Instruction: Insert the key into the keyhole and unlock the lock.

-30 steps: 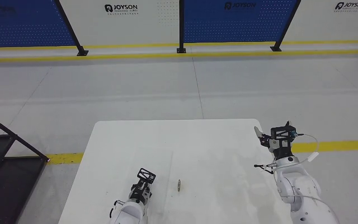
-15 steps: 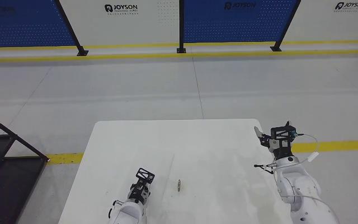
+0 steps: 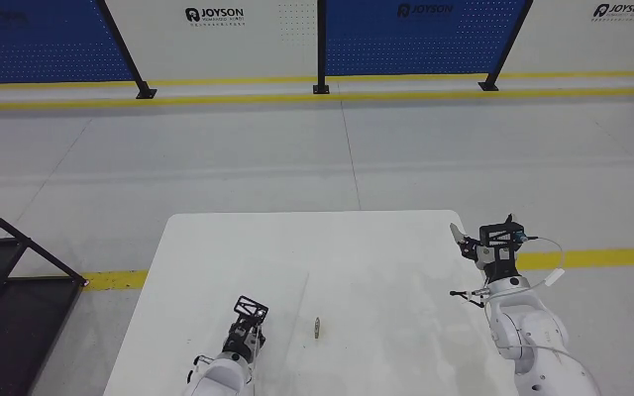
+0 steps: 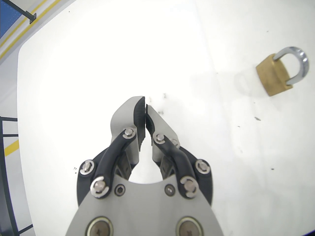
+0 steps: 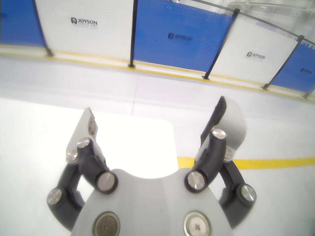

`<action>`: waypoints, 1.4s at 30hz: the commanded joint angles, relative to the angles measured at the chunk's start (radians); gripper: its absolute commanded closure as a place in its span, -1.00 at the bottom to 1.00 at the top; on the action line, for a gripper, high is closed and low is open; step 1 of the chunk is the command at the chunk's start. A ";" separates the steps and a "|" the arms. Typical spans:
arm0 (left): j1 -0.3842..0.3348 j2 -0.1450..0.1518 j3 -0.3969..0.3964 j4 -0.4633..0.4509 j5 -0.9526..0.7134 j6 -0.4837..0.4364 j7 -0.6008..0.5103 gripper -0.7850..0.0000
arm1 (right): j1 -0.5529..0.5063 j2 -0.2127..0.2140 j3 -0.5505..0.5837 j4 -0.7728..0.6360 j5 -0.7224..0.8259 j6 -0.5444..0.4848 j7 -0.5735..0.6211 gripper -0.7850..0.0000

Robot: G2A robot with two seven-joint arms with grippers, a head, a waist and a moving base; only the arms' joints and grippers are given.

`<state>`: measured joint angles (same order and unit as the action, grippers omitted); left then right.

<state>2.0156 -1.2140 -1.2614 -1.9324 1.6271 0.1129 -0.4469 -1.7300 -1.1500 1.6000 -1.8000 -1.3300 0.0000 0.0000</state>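
Left claw [image 4: 145, 104] rises, away from padlock [image 4: 275, 74]. Pinched tight, nothing in it. Padlock stands upright on table [image 3: 376, 257], near it. Right claw [image 5: 153, 105] unmoved at table edge, spread wide, empty. Unlocking not begun.

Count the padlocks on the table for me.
1. The padlock rests on the white table, toward the robot's side near the middle, apart from the left gripper. Another could be hidden under the arms at the near edge.
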 commanded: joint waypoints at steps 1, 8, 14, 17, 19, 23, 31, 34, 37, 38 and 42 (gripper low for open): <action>0.022 0.004 -0.026 -0.017 -0.044 -0.043 0.059 1.00 | 0.000 0.000 0.000 0.000 0.000 0.000 0.000 -1.00; 0.107 0.026 -0.152 -0.001 -0.232 -0.303 0.413 1.00 | 0.000 0.000 0.000 0.000 0.000 0.000 0.000 -1.00; 0.107 0.045 -0.237 0.095 -0.296 -0.555 0.669 1.00 | -0.014 -0.006 -0.074 0.011 -0.120 0.037 0.014 -1.00; 0.094 0.052 -0.261 0.160 -0.290 -0.650 0.783 1.00 | -0.034 -0.010 -0.142 0.010 -0.226 0.054 0.020 -1.00; 0.086 0.055 -0.267 0.181 -0.282 -0.682 0.792 1.00 | -0.056 -0.014 -0.199 0.005 -0.296 0.060 0.014 -1.00; 0.086 0.055 -0.267 0.181 -0.282 -0.682 0.792 1.00 | -0.101 -0.019 -0.298 -0.005 -0.414 0.051 0.002 -1.00; 0.086 0.055 -0.267 0.181 -0.282 -0.682 0.792 1.00 | -0.147 -0.032 -0.497 0.026 -0.598 0.020 -0.009 -1.00; 0.086 0.055 -0.267 0.181 -0.282 -0.682 0.792 1.00 | -0.139 -0.040 -0.564 0.046 -0.623 0.008 -0.004 -1.00; 0.086 0.055 -0.267 0.181 -0.282 -0.682 0.792 1.00 | -0.123 -0.048 -0.606 0.060 -0.620 0.007 -0.002 -1.00; 0.086 0.055 -0.267 0.181 -0.282 -0.682 0.792 1.00 | -0.123 -0.048 -0.606 0.060 -0.620 0.007 -0.002 -1.00; 0.086 0.055 -0.267 0.181 -0.282 -0.682 0.792 1.00 | -0.123 -0.048 -0.606 0.060 -0.620 0.007 -0.002 -1.00</action>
<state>2.1012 -1.1586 -1.5283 -1.7518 1.3449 -0.5696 0.3453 -1.8527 -1.1981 0.9939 -1.7401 -1.9500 0.0069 -0.0019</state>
